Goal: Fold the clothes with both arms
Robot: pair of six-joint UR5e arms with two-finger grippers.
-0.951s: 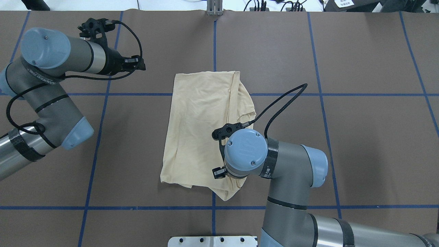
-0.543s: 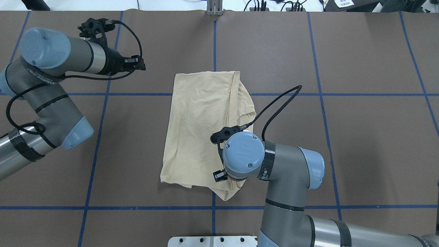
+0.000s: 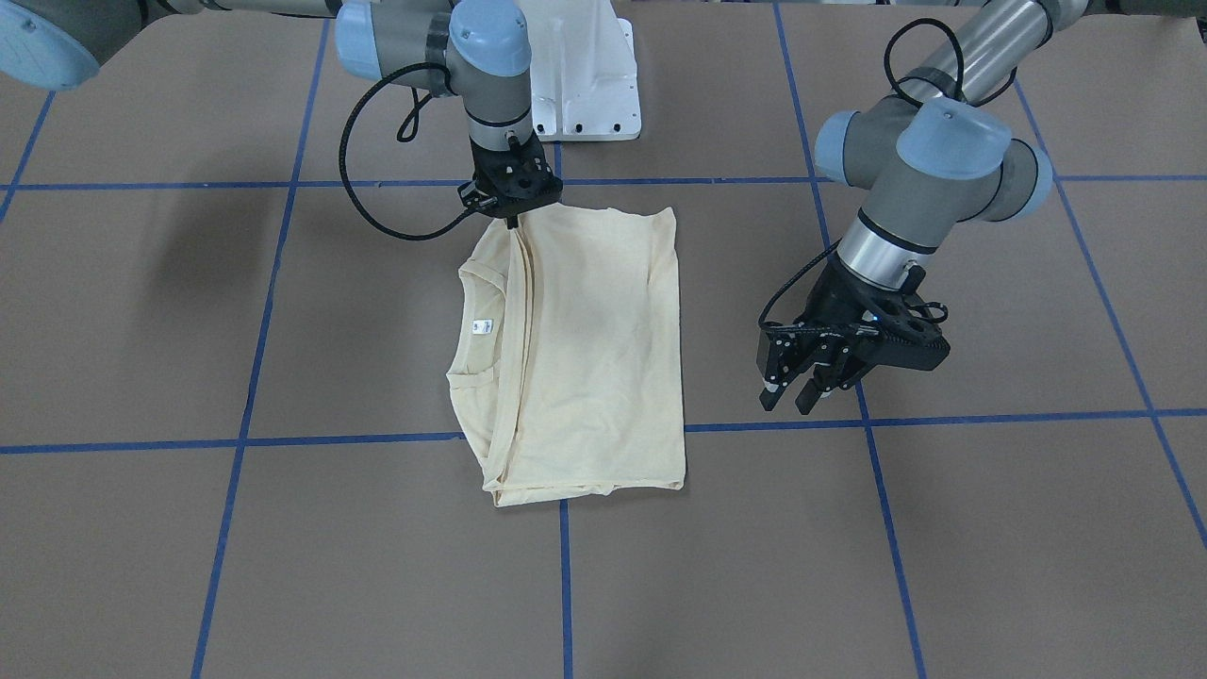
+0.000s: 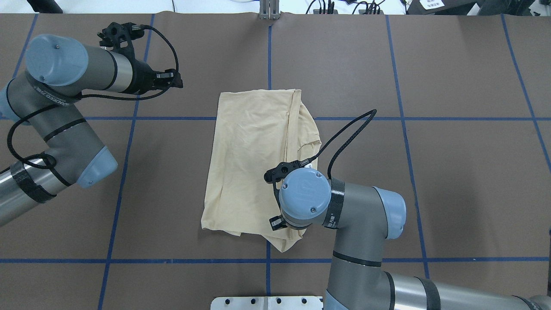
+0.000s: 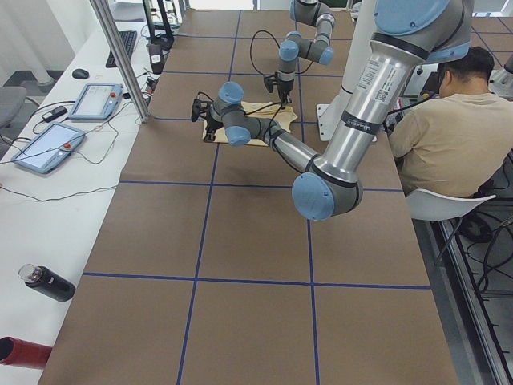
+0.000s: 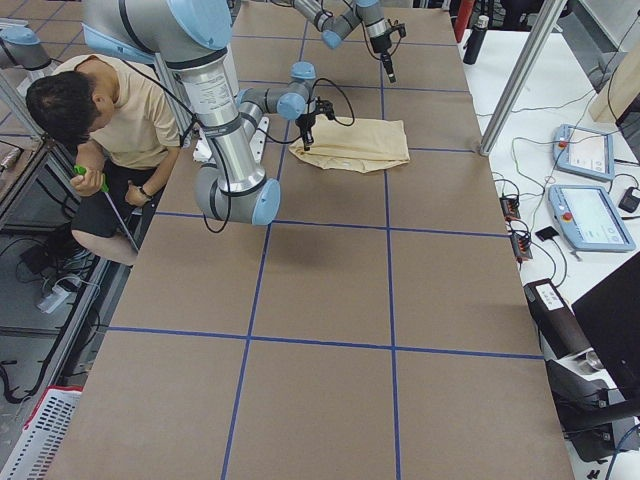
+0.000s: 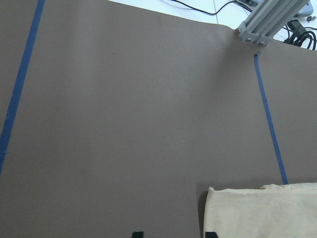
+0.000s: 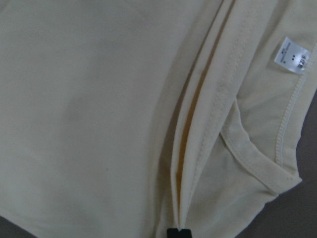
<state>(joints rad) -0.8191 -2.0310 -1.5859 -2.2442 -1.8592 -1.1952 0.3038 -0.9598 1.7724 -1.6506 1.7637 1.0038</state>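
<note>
The pale cream-yellow shirt [image 3: 585,349] lies folded lengthwise in the middle of the brown table [image 3: 990,528], collar and white neck label [image 3: 482,327] showing on one side. My right gripper [image 3: 516,219] points down at the shirt's corner nearest the base and is shut on a fold of fabric. In the right wrist view that folded edge [image 8: 185,148] runs into the gripper [image 8: 178,233]. In the overhead view the right wrist hides the grasp on the shirt [image 4: 249,150]. My left gripper [image 3: 797,394] hangs open above bare table, apart from the shirt [image 7: 257,213].
The white pedestal base [image 3: 585,75] stands behind the shirt. An aluminium post [image 4: 269,10] rises at the far edge. A person [image 5: 457,128] sits at the robot's side. Control tablets [image 5: 48,148] and a bottle [image 5: 48,282] lie on the side bench.
The right wrist has shifted slightly toward the robot's base, and its gripper has just closed on the fabric. The left arm and the shirt's outline look unchanged.
</note>
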